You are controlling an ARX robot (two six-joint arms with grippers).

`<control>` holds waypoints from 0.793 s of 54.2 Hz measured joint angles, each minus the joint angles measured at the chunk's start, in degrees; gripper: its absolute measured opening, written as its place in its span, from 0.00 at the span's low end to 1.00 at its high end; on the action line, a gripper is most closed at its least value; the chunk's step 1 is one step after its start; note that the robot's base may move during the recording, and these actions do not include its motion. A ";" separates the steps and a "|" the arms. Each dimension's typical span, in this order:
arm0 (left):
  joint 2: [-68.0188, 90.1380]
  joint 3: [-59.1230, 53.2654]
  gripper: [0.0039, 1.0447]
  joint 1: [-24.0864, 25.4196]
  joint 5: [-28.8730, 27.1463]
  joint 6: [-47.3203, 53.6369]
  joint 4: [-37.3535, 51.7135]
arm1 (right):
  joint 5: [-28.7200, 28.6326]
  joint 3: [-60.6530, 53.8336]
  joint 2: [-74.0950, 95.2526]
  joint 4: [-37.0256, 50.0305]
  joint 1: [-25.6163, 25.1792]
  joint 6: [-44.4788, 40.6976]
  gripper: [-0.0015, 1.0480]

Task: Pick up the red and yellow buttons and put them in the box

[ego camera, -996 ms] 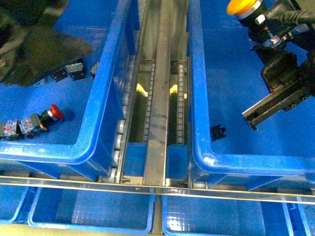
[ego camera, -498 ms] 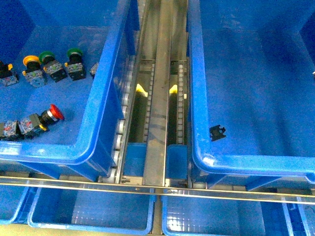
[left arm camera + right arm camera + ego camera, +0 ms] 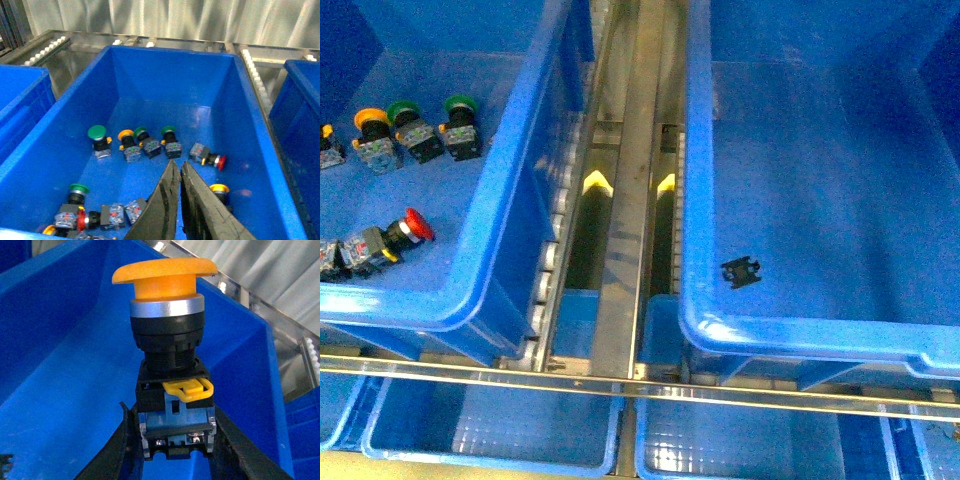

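My right gripper (image 3: 172,440) is shut on the grey contact block of a yellow button (image 3: 167,325) and holds it cap up, above the floor of the box (image 3: 60,390). In the front view the box (image 3: 800,330) is the large bin on the right, and neither gripper shows there. My left gripper (image 3: 175,167) is shut and empty above the left bin (image 3: 45,145). A red button (image 3: 215,160) and a yellow button (image 3: 219,189) lie close beside it. The front view shows a red button (image 3: 410,225) and a yellow one (image 3: 370,122) in the left bin.
Green-capped buttons (image 3: 460,105) and more buttons (image 3: 97,134) lie on the left bin's floor. A small black part (image 3: 741,271) lies on the box floor. Metal roller rails (image 3: 625,200) run between the bins. Shallow blue trays (image 3: 490,430) sit along the near edge.
Earlier both arms showed at the top of the front view, the right one holding the yellow button. Both have left that view, and the scene has shifted slightly left.
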 joint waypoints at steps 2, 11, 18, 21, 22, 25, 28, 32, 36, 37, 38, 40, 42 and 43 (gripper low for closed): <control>-0.77 -0.11 0.02 0.44 0.63 0.04 -0.52 | 0.44 0.13 0.00 -0.28 0.04 0.11 0.25; -4.46 -0.72 0.02 4.07 5.25 0.22 -3.37 | 2.40 1.09 0.22 -0.79 0.02 0.90 0.25; -6.49 -1.99 0.02 8.50 8.48 0.37 -3.10 | 3.30 2.34 0.76 -0.83 0.33 1.29 0.25; -7.61 -1.99 0.02 8.74 8.85 0.39 -4.26 | 4.02 2.89 1.31 -0.83 0.33 1.31 0.25; -7.91 -1.99 0.02 8.76 9.03 0.42 -4.48 | 4.17 3.10 1.57 -0.83 0.33 1.33 0.25; -9.11 -1.99 0.02 8.79 9.07 0.42 -5.40 | 4.66 3.45 2.14 -0.83 0.33 1.46 0.25; -9.94 -1.99 0.02 8.81 9.07 0.42 -6.16 | 5.01 3.82 2.84 -0.83 0.42 1.51 0.25; -11.19 -1.99 0.02 8.83 9.03 0.42 -7.65 | 5.42 4.42 3.61 -0.83 0.63 1.55 0.25; -12.41 -1.99 0.02 8.83 9.09 0.42 -8.85 | 5.88 5.07 4.13 -0.83 0.72 1.57 0.25; -12.59 -1.99 0.02 8.83 9.09 0.42 -9.03 | 5.97 5.25 4.31 -0.79 0.72 1.57 0.25; -13.03 -1.99 0.02 8.83 9.09 0.42 -9.35 | 6.21 5.42 4.44 -0.70 0.72 1.62 0.25; -13.46 -1.99 0.02 8.83 9.09 0.42 -9.77 | 6.43 5.68 4.63 -0.70 0.70 1.66 0.25; -13.97 -1.99 0.02 8.83 9.09 0.42 -10.23 | 6.82 5.86 4.74 -0.70 0.70 1.68 0.25; -14.27 -1.99 0.02 8.83 9.09 0.42 -10.69 | 6.88 5.86 4.76 -0.70 0.70 1.70 0.25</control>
